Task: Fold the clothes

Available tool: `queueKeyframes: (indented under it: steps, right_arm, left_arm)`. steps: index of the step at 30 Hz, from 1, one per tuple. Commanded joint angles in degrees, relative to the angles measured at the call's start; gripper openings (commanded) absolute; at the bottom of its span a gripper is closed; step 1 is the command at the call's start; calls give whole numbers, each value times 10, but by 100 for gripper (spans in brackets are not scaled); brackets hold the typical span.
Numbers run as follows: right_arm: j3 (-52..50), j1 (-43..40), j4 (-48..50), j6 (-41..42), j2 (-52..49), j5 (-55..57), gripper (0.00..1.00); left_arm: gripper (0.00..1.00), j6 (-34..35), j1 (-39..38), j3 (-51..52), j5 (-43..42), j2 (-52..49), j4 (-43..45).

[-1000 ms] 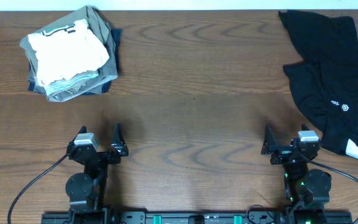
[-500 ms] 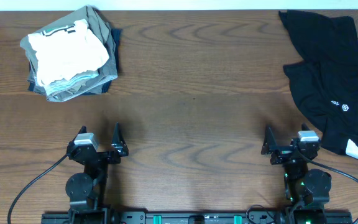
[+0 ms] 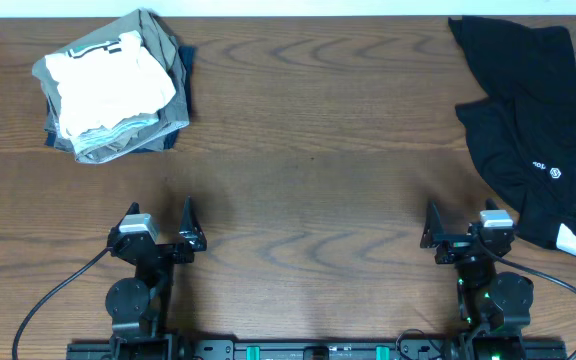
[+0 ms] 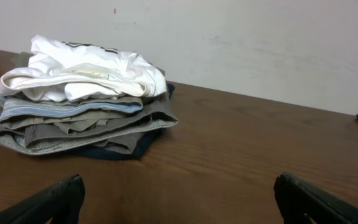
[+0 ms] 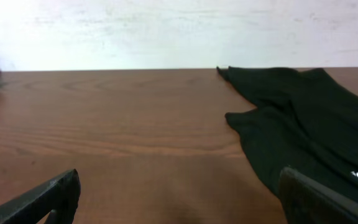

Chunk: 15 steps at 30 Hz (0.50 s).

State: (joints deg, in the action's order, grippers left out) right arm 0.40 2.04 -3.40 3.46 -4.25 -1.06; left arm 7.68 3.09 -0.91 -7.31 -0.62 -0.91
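The clothes (image 3: 533,120) are a crumpled black garment at the table's far right, with a small white logo (image 3: 548,171) and a white label (image 3: 568,238). In the right wrist view the clothes (image 5: 303,118) lie ahead and to the right. My right gripper (image 3: 459,212) sits near the front edge, left of the garment's lower part, open and holding nothing; its jaws (image 5: 179,180) stand wide over bare wood. My left gripper (image 3: 159,210) rests at the front left, also open and holding nothing (image 4: 179,186).
A stack of folded white, khaki and grey garments (image 3: 113,85) sits at the back left, straight ahead of the left gripper (image 4: 79,102). The brown wooden table (image 3: 308,150) stretches between the stack and the black garment. A white wall rises behind the table's far edge.
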Motion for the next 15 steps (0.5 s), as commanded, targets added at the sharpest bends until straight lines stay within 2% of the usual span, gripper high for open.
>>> queueKeyframes:
  steps: [1, 15]
  right_arm:
    - [-1, -6, 3, 7, -1, 22, 99]
    - [-1, -6, 11, 7, -1, 28, 99]
  left_arm:
    - [98, 1, -3, 7, -10, 2, -23]
    - [98, 1, -3, 7, -10, 2, -23]
